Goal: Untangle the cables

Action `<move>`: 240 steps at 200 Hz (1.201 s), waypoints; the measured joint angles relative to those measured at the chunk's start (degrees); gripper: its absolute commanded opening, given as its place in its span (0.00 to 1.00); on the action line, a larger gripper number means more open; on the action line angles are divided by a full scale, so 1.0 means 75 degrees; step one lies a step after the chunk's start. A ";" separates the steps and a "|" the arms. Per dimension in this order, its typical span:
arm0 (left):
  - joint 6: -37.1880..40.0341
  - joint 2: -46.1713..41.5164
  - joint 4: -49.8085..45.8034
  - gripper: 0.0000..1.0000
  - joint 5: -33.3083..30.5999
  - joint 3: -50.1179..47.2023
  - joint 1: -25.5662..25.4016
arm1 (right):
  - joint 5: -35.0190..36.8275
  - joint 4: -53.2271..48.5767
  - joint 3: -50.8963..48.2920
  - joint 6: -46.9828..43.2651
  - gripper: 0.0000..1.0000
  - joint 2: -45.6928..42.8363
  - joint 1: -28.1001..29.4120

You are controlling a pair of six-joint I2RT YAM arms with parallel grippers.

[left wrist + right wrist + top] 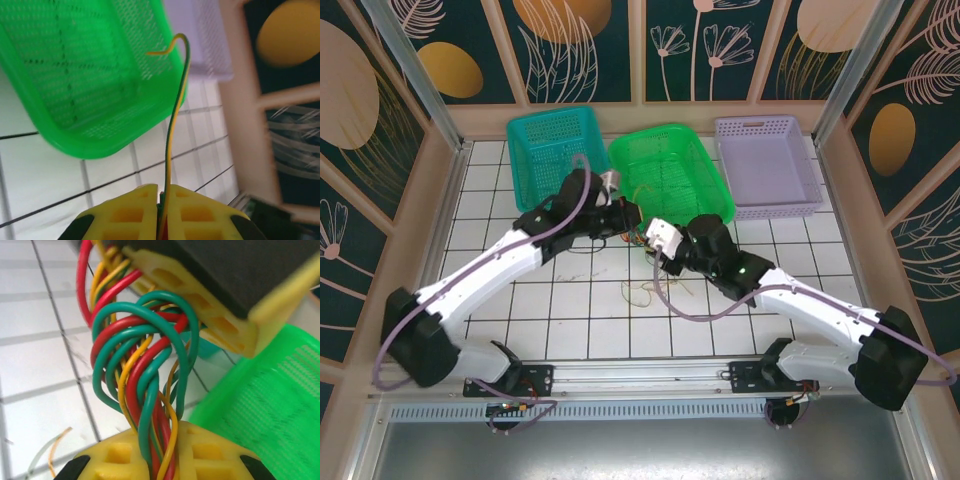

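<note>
**Knot pinched at both ends: ease apart, don't yank**

Clenched w/ left gripper (162, 202) on a green/yellow strand (172, 125). Runs up toward 12 o'clock, tip hooked at 11 over the green basket (60, 135).

Clamped w/ right gripper (160, 452) on the cables (145, 365): red, green & yellow loops braided tight. Leads up to 11 o'clock into the other arm's yellow finger, so held at both ends.

From above: meets mid-table at the bundle, just off the green basket's 6 o'clock edge. More loose wire (640, 292) on the tiles at 6 from there. Farther back, teal basket (525, 165) at 11 and purple basket (800, 170) at 1.

Probably the loosening pull now. To do well:
- Keep both pinches firm; thin wire slips easily.
- Draw apart slow, L toward 9, R toward 3.
- Stop if loops cinch instead of sliding, then slacken & re-angle.
- Keep the hooked tip clear of the basket mesh, likely snag.
</note>
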 measured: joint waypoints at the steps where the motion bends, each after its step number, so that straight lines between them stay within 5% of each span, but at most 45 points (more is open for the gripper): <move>1: -0.0105 -0.0073 0.0134 0.00 -0.0029 -0.0090 -0.0003 | -0.0038 0.0003 0.0000 0.0041 0.00 0.0000 -0.0009; 83: -0.2232 -0.1547 0.5001 0.00 -0.1851 -0.3401 -0.0117 | -0.3500 0.0274 0.0749 0.3861 0.00 0.1262 -0.0871; 122: -0.2279 -0.1821 0.6038 0.00 -0.2550 -0.4164 -0.0096 | -0.4642 0.0373 0.1224 0.5374 0.00 0.2127 -0.0921; 158: -0.2355 -0.1868 0.6085 0.00 -0.2652 -0.4261 -0.0073 | -0.4639 0.0382 0.1294 0.5724 0.00 0.2186 -0.0903; 195: -0.2541 -0.2480 0.5094 0.47 -0.2999 -0.4092 0.0067 | -0.3969 -0.0230 0.1346 0.5327 0.00 0.1868 -0.0833; 215: -0.2588 -0.2917 0.4278 0.61 -0.3235 -0.3689 0.0160 | -0.3561 -0.0758 0.1445 0.5027 0.00 0.1851 -0.0912; 240: -0.2448 -0.3162 0.3013 0.60 -0.3223 -0.2847 0.0160 | -0.3089 -0.1445 0.1734 0.4549 0.00 0.1877 -0.0845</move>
